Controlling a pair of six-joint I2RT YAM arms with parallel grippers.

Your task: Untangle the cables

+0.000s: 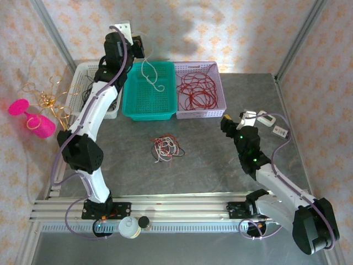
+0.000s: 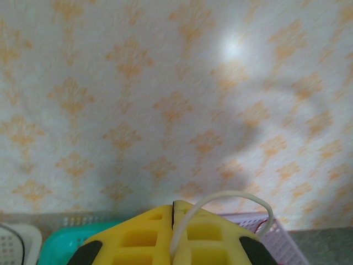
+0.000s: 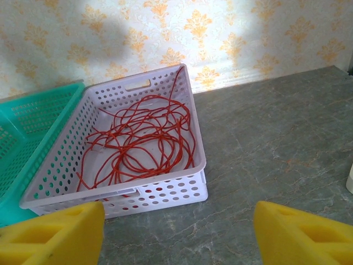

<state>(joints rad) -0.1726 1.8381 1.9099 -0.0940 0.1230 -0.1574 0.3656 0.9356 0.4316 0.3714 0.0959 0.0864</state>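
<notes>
— Cables?
— Thin red-black-white tangle of cables point(image 1: 167, 147) on table point(image 1: 209, 165); white cable point(image 2: 231, 193) pinched in left gripper point(image 2: 174, 221) above teal basket point(image 1: 132, 113).
— Right gripper point(image 3: 179, 226)?
— Spread wide, 3 o'clock of tangle. Red cables point(image 3: 143, 143) in lilac basket point(image 3: 165, 190), 1 o'clock.

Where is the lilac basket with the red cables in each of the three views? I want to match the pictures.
Top external: the lilac basket is at the far side, right of centre, last in the row.
Left wrist: bottom right corner, partly seen.
Right wrist: centre left, with the red cables inside.
Shared landmark: the teal basket, next to it on its left.
</notes>
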